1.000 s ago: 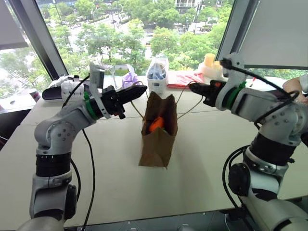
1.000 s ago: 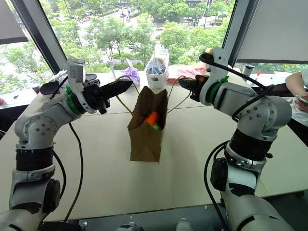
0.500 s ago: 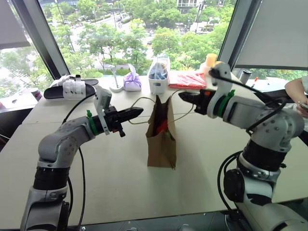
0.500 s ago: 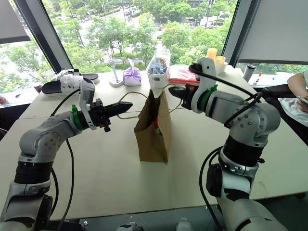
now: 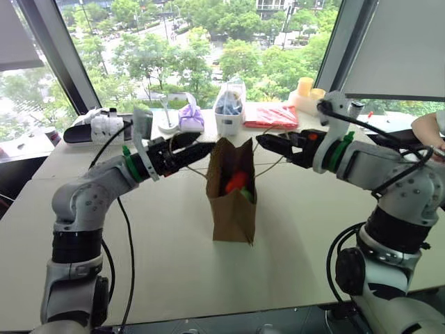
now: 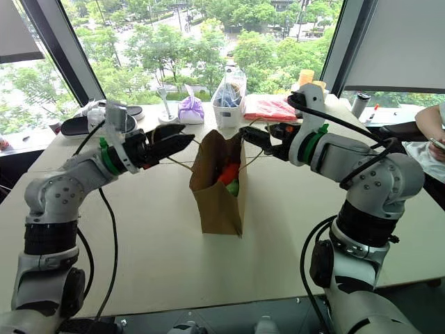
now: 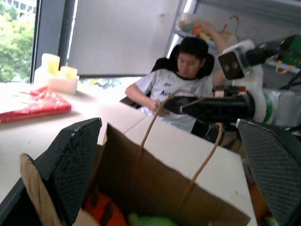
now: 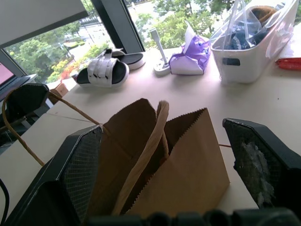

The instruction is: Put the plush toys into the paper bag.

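The paper bag (image 5: 231, 198) stands upright on the table (image 5: 174, 257) between the two grippers. Inside it sit the orange toy (image 5: 236, 182) and the green toy (image 6: 233, 186). The left gripper (image 5: 200, 149) and right gripper (image 5: 272, 142) hover just beside its mouth, jaws spread wide, holding nothing.

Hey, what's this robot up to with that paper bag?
It has just let go of the handles of a brown paper bag that stands upright on the table. An orange toy and a green toy are already inside. The left gripper and right gripper are on either side of the bag's top, both open, with the cord handles hanging loose near them. A person sits beyond the table.
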`<state>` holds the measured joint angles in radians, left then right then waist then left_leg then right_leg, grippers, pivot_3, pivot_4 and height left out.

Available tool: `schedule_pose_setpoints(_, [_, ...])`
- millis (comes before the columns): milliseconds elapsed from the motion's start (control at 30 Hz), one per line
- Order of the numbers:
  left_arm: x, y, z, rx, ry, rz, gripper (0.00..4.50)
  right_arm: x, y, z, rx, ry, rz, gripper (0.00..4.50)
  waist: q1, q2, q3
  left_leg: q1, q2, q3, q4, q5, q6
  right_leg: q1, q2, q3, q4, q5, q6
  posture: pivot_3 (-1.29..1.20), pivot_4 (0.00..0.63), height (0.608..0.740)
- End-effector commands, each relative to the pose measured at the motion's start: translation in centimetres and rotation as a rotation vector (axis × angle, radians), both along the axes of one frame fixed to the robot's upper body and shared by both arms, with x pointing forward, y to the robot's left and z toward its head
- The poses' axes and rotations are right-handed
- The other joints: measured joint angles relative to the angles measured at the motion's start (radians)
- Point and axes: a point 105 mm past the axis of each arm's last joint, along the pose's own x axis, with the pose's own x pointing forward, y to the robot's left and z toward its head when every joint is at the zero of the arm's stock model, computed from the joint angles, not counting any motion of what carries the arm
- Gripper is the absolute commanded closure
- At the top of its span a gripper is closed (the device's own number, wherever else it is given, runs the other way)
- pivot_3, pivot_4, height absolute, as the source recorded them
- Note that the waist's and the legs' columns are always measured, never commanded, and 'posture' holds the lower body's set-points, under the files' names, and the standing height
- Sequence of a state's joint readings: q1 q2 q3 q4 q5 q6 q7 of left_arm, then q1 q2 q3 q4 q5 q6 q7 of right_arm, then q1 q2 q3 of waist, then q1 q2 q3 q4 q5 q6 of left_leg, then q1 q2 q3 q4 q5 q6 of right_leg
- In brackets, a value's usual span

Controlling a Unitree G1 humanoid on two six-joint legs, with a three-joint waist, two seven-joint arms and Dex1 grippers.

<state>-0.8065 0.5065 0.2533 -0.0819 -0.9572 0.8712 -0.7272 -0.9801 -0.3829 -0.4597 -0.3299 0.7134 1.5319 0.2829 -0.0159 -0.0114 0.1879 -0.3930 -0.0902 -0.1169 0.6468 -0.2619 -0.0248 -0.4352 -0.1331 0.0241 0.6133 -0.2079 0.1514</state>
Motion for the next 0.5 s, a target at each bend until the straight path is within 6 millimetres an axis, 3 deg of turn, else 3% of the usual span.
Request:
schedule_pose_setpoints(33, [-1.1,0.9,1.2,0.031,-0.039,-0.008,0.03,-1.5,-0.5,2.9,0.008,-0.119,0.022,0.0,-0.004,0.0,0.0,0.0,0.0,0.0,0.0,0.0,0.0,0.0,0.0,0.0,0.0,0.0,0.0,0.0,0.15,0.74])
schedule_pose_setpoints(367, [-1.3,3.7,-2.4,0.096,0.1,0.041,0.03,-3.1,-1.6,3.4,-0.011,-0.144,0.048,0.0,0.0,0.0,0.0,0.0,0.0,0.001,0.0,0.0,0.0,0.0,0.0,0.0,0.0,0.0,0.0,0.0,0.15,0.74])
schedule_pose_setpoints(500, [-1.0,3.8,-4.2,0.107,0.144,0.058,0.03,-3.6,-0.6,2.8,-0.011,-0.142,0.104,0.0,0.0,0.0,0.0,0.0,0.0,0.001,0.0,0.0,0.001,0.0,0.0,0.0,0.0,0.0,0.0,0.0,0.15,0.74])
